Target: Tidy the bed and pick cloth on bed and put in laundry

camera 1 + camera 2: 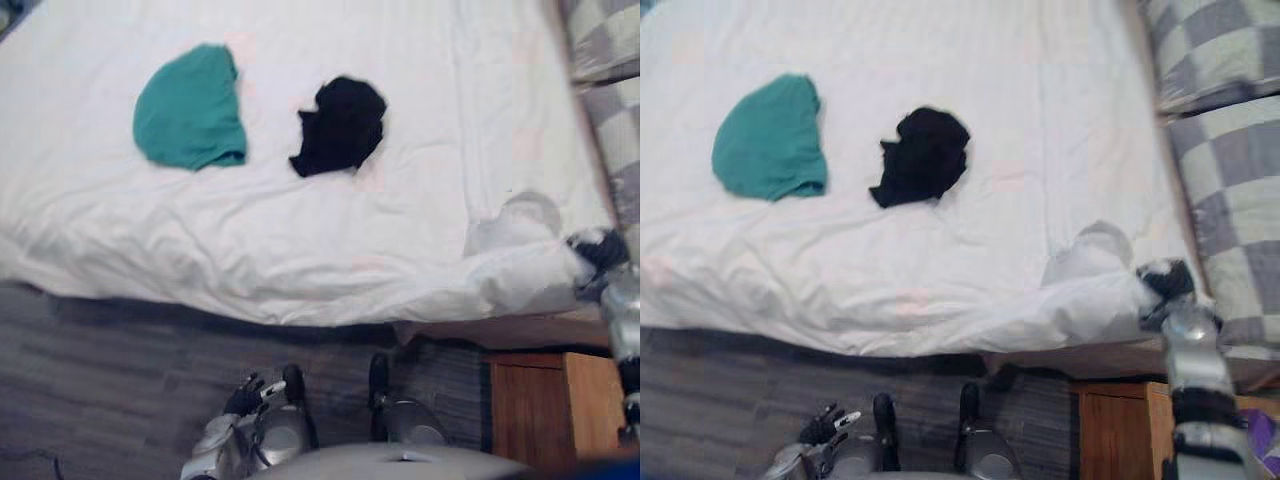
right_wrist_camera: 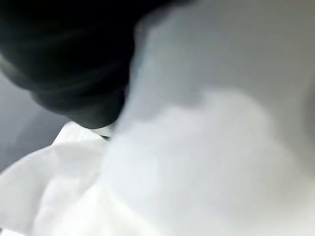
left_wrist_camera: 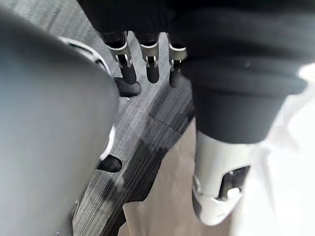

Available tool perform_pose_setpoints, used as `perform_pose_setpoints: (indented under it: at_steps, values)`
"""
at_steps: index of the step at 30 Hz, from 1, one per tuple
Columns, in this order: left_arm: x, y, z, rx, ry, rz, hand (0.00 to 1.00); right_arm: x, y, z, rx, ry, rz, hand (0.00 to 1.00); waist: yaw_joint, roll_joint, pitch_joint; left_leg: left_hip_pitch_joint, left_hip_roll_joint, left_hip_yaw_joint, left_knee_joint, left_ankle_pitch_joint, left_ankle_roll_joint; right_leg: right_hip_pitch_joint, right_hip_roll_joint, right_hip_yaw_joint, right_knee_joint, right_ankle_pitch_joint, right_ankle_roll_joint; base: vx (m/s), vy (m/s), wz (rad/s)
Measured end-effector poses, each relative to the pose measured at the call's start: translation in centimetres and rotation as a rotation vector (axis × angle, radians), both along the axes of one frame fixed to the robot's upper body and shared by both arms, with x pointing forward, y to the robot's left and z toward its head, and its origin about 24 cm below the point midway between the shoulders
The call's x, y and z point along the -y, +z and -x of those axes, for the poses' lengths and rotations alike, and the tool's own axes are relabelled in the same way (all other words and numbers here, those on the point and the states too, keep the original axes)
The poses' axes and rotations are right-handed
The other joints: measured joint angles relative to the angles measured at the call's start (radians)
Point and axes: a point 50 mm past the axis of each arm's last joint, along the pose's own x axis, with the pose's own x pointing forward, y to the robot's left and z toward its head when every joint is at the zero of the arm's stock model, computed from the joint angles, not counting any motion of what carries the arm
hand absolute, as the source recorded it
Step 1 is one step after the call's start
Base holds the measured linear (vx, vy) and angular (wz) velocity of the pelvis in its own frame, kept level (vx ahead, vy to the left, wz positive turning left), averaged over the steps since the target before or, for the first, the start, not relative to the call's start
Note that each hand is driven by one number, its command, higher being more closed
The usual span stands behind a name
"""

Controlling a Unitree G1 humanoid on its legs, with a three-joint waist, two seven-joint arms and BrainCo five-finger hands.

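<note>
A green cloth [image 1: 190, 110] lies flat on the white bed cover [image 1: 330, 250], left of the middle. Beside it to the right rests a crumpled black cloth [image 1: 340, 125]. My right hand [image 1: 1165, 280] is at the bed's front right corner, pressed into a bunched fold of the white cover [image 2: 197, 157], which hides the rest of the hand. My left hand [image 3: 150, 54] hangs low beside my body over the floor, fingers straight and holding nothing; it also shows as the left hand [image 1: 245, 398] well below the bed's front edge.
Two grey-and-white chequered pillows [image 1: 1220, 60] lie along the bed's right side. A wooden bedside cabinet [image 1: 540, 405] stands below the right corner. Dark plank floor [image 1: 120, 380] runs along the bed's front edge.
</note>
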Motion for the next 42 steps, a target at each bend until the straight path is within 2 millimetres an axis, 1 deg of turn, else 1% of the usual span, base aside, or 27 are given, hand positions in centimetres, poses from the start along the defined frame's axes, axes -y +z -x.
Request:
perform_pose_setpoints:
  at_steps: [1, 3, 6, 9, 10, 14, 17, 20, 22, 23, 24, 26, 27, 29, 31, 33, 34, 36, 38, 39, 40, 42]
  values:
    - [0.1, -0.1, 0.2, -0.005, 0.004, 0.001, 0.0, -0.1, -0.5, 0.5, -0.008, -0.008, -0.011, 0.0, -0.004, 0.002, -0.009, 0.005, 0.0, 0.006, 0.0, -0.003, -0.001, 0.001, 0.0, 0.005, 0.001, 0.0, 0.001, 0.04, 0.02, -0.23]
    - [0.3, -0.3, 0.8, -0.02, 0.012, 0.007, 0.0, -0.5, -2.0, 2.1, -0.017, -0.051, -0.061, 0.0, -0.022, 0.018, -0.028, 0.031, 0.001, 0.013, 0.0, -0.011, -0.002, 0.023, 0.001, 0.009, 0.0, -0.003, 0.003, 0.04, 0.013, -0.13]
    - [0.4, -0.7, 1.5, -0.054, 0.001, -0.001, 0.0, -1.1, -3.7, 3.6, -0.037, -0.102, -0.11, 0.0, -0.034, 0.032, -0.052, 0.05, 0.005, 0.022, 0.0, -0.018, -0.006, 0.039, 0.003, 0.014, -0.002, -0.006, 0.001, 0.05, -0.001, -0.11]
    - [0.2, -0.7, 2.0, -0.061, 0.04, 0.001, 0.0, -2.0, -5.0, 4.5, -0.014, -0.165, -0.2, 0.0, -0.037, 0.039, -0.058, 0.08, 0.009, 0.039, -0.001, -0.02, -0.007, 0.068, 0.01, 0.023, -0.014, -0.006, 0.001, 0.05, -0.017, -0.15]
    - [0.4, -0.8, 2.1, -0.06, 0.051, 0.007, 0.0, -2.2, -5.5, 5.2, -0.003, -0.21, -0.245, 0.0, -0.035, 0.043, -0.065, 0.094, 0.017, 0.045, -0.003, -0.026, -0.01, 0.081, 0.012, 0.023, -0.02, -0.006, 0.0, 0.04, -0.028, -0.07]
    - [0.9, -1.0, 2.6, -0.065, 0.087, 0.027, 0.0, -2.7, -6.0, 6.3, 0.079, -0.329, -0.342, 0.0, -0.034, 0.052, -0.077, 0.123, 0.026, 0.085, -0.005, -0.04, -0.016, 0.104, 0.018, 0.037, -0.029, -0.007, 0.0, 0.04, 0.001, -0.18]
    - [1.3, -1.1, 2.9, -0.067, 0.118, 0.042, 0.0, -2.8, -6.0, 7.7, 0.129, -0.446, -0.335, 0.0, -0.033, 0.06, -0.094, 0.129, 0.033, 0.101, -0.005, -0.05, -0.025, 0.111, 0.022, 0.045, -0.034, -0.009, -0.003, 0.05, 0.003, -0.12]
    - [1.5, -1.1, 3.0, -0.066, 0.125, 0.049, 0.0, -2.7, -5.6, 9.1, 0.186, -0.576, -0.309, 0.0, -0.031, 0.064, -0.102, 0.148, 0.042, 0.123, -0.005, -0.059, -0.032, 0.125, 0.03, 0.053, -0.034, -0.015, -0.004, 0.06, -0.001, -0.12]
    - [1.8, -1.1, 3.0, -0.066, 0.133, 0.056, 0.0, -2.3, -5.1, 10.1, 0.229, -0.67, -0.277, 0.0, -0.029, 0.066, -0.107, 0.162, 0.046, 0.136, -0.005, -0.066, -0.035, 0.134, 0.035, 0.062, -0.034, -0.017, -0.004, 0.06, 0.006, -0.19]
    - [2.0, -1.2, 3.3, -0.072, 0.159, 0.064, 0.0, -1.7, -4.6, 10.9, 0.264, -0.739, -0.249, 0.0, -0.027, 0.062, -0.115, 0.165, 0.049, 0.145, -0.005, -0.072, -0.037, 0.135, 0.038, 0.067, -0.037, -0.018, -0.005, 0.06, 0.009, -0.16]
    - [2.0, -1.3, 3.5, -0.079, 0.187, 0.061, 0.0, -1.0, -4.0, 11.7, 0.306, -0.805, -0.22, 0.0, -0.028, 0.066, -0.131, 0.165, 0.05, 0.148, -0.005, -0.075, -0.038, 0.135, 0.039, 0.068, -0.041, -0.019, -0.006, 0.06, 0.01, -0.12]
    - [2.1, -1.3, 3.6, -0.082, 0.19, 0.061, 0.0, -0.2, -3.3, 12.9, 0.354, -0.891, -0.172, 0.0, -0.031, 0.061, -0.141, 0.167, 0.052, 0.151, -0.005, -0.078, -0.04, 0.137, 0.041, 0.069, -0.044, -0.019, -0.006, 0.06, 0.007, -0.05]
    - [2.1, -1.3, 3.6, -0.081, 0.192, 0.06, 0.0, 0.2, -2.7, 13.4, 0.388, -0.926, -0.15, 0.0, -0.032, 0.062, -0.144, 0.169, 0.053, 0.154, -0.005, -0.078, -0.041, 0.138, 0.042, 0.069, -0.044, -0.019, -0.006, 0.04, 0.005, -0.06]
    - [2.0, -1.3, 3.6, -0.081, 0.197, 0.06, 0.0, 0.5, -2.0, 13.7, 0.436, -0.956, -0.126, 0.0, -0.033, 0.061, -0.146, 0.174, 0.054, 0.159, -0.005, -0.08, -0.042, 0.14, 0.043, 0.071, -0.044, -0.019, -0.006, 0.02, 0.0, -0.07]
    - [2.1, -1.3, 3.7, -0.082, 0.199, 0.06, 0.0, 0.6, -1.0, 13.5, 0.496, -0.948, -0.11, 0.0, -0.033, 0.056, -0.145, 0.182, 0.055, 0.162, -0.005, -0.083, -0.043, 0.146, 0.044, 0.072, -0.044, -0.019, -0.006, 0.0, -0.001, -0.03]
    - [2.1, -1.3, 3.7, -0.082, 0.199, 0.063, 0.0, 0.5, 0.4, 13.2, 0.574, -0.922, -0.093, 0.0, -0.032, 0.057, -0.149, 0.184, 0.055, 0.162, -0.005, -0.085, -0.043, 0.15, 0.044, 0.071, -0.045, -0.02, -0.007, 0.0, 0.0, 0.0]
    - [2.1, -1.3, 3.7, -0.082, 0.199, 0.063, 0.0, 0.5, 0.7, 13.1, 0.59, -0.917, -0.091, 0.0, -0.031, 0.057, -0.149, 0.184, 0.055, 0.162, -0.005, -0.085, -0.043, 0.15, 0.044, 0.071, -0.045, -0.02, -0.007, 0.0, 0.0, 0.0]
    - [2.1, -1.3, 3.7, -0.082, 0.2, 0.062, 0.0, 0.5, 1.3, 12.7, 0.636, -0.902, -0.103, 0.0, -0.028, 0.054, -0.152, 0.184, 0.055, 0.163, -0.005, -0.085, -0.043, 0.151, 0.044, 0.07, -0.045, -0.021, -0.008, 0.0, 0.0, 0.0]
    - [2.1, -1.3, 3.7, -0.082, 0.201, 0.062, 0.0, 0.4, 2.1, 12.0, 0.711, -0.85, -0.159, 0.0, -0.025, 0.055, -0.154, 0.184, 0.055, 0.162, -0.005, -0.085, -0.043, 0.151, 0.044, 0.069, -0.045, -0.021, -0.009, 0.0, 0.0, 0.0]
    - [2.1, -1.3, 3.7, -0.083, 0.201, 0.062, 0.0, 0.1, 2.5, 11.1, 0.763, -0.767, -0.226, 1.0, -0.021, 0.055, -0.155, 0.184, 0.055, 0.159, -0.005, -0.085, -0.042, 0.152, 0.044, 0.067, -0.046, -0.021, -0.009, 0.02, -0.01, 0.04]
    - [2.1, -1.3, 3.7, -0.083, 0.201, 0.062, 0.0, -0.2, 2.7, 10.5, 0.788, -0.713, -0.273, 1.0, -0.021, 0.056, -0.156, 0.184, 0.055, 0.158, -0.005, -0.085, -0.042, 0.153, 0.043, 0.065, -0.046, -0.021, -0.009, 0.02, -0.007, 0.06]
    - [2.1, -1.3, 3.7, -0.085, 0.201, 0.062, 0.0, -1.2, 3.3, 8.7, 0.845, -0.55, -0.391, 1.0, -0.021, 0.056, -0.157, 0.184, 0.055, 0.151, -0.005, -0.084, -0.042, 0.155, 0.043, 0.061, -0.047, -0.021, -0.009, 0.01, -0.001, 0.08]
